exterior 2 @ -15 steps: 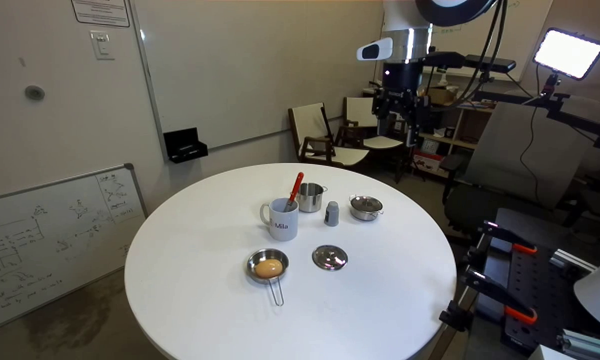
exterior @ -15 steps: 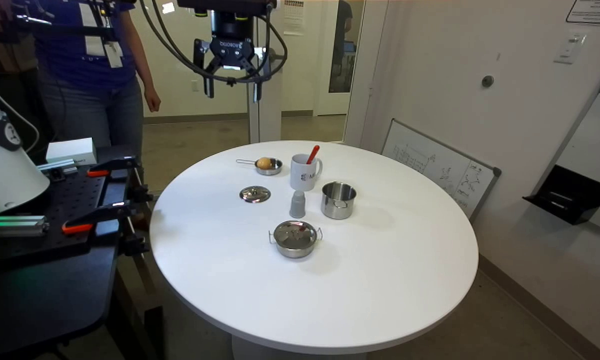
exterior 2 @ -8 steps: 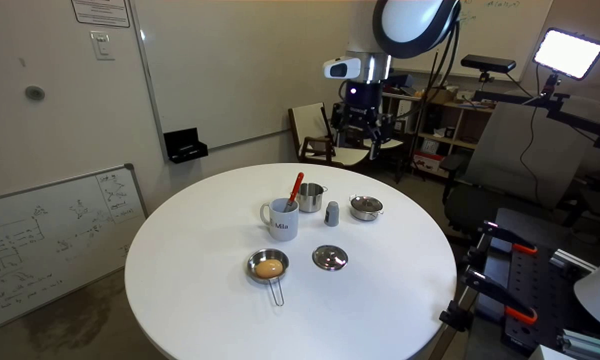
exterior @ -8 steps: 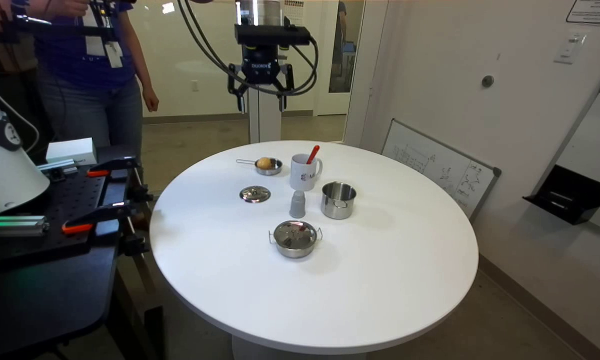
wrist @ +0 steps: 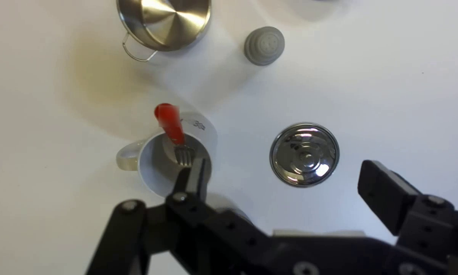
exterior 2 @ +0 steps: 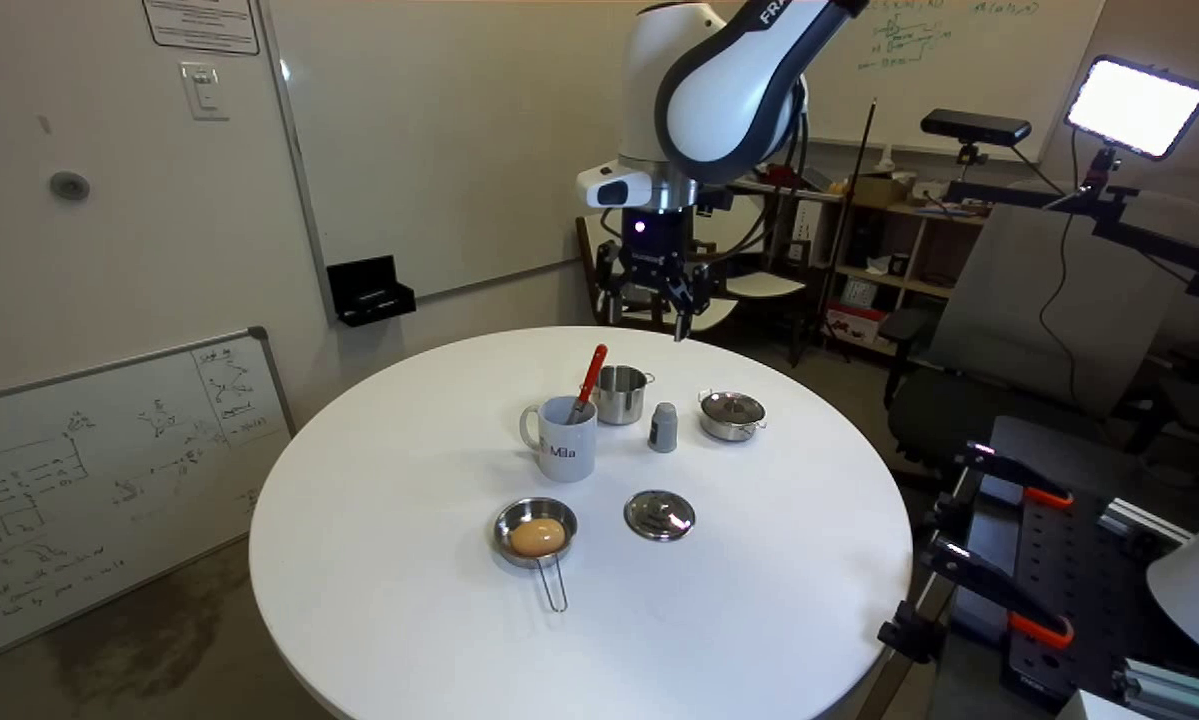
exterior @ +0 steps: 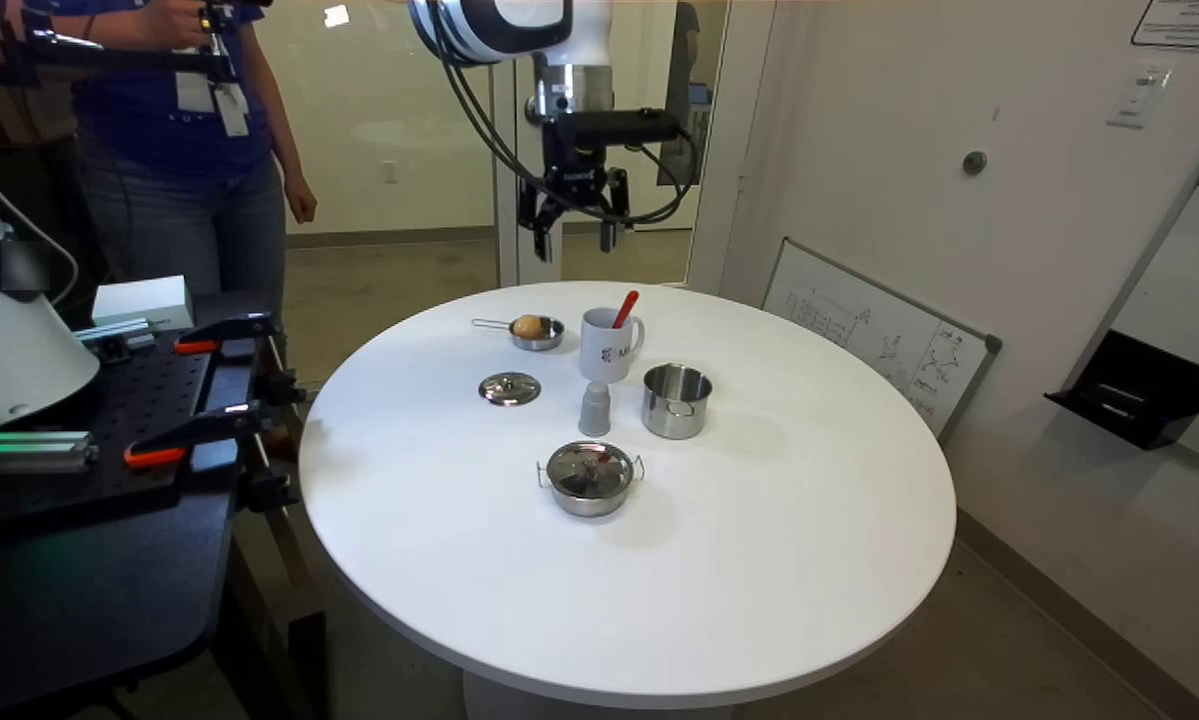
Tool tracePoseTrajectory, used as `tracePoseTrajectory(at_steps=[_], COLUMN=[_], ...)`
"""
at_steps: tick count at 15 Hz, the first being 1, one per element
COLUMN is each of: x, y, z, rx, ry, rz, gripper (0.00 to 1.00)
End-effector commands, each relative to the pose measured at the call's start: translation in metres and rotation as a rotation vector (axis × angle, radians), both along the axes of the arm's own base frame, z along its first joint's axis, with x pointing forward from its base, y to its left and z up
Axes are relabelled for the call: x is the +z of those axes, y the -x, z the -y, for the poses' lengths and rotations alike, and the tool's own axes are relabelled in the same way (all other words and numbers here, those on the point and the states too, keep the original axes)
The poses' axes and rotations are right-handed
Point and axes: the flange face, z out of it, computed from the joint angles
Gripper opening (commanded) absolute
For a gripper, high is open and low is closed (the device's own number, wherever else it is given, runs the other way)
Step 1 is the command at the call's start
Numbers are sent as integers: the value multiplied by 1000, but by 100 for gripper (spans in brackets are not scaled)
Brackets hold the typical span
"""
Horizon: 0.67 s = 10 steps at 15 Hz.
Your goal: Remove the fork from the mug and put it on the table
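- The fork (exterior 2: 589,382) leans inside the mug (exterior 2: 565,452) on the counter (exterior 2: 399,540), red handle above the rim
- The jaws are spread apart, empty, and hang above the counter
- In the wrist view, the left jaw hides the near right part of the rim; with poor alignment, a descent could strike it
- A slanted pull may catch the tines and tip the mug toward the steel pot (exterior 2: 623,400)

The fork (wrist: 176,134) has a red handle and silvery tines; the mug (exterior 2: 565,442) is white with dark lettering, the table (exterior 2: 739,620) plain white, the gripper (exterior: 575,245) mostly black, the shaker (wrist: 265,46) grey, the lid (wrist: 305,154) silvery with concentric rings
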Motion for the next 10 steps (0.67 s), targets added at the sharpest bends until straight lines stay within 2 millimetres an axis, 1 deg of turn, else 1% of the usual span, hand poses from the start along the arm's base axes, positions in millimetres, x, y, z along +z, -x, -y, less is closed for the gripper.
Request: tracePoseTrajectory(at_steps=[1, 7, 8, 10], x=[-15, -39, -31, -36], y=[-35, -68, -51, -53], z=[0, -11, -8, -9], rx=[45, 52, 50, 50], ry=[21, 36, 23, 21], rz=[37, 33, 25, 20], gripper=[100, 100, 100, 100])
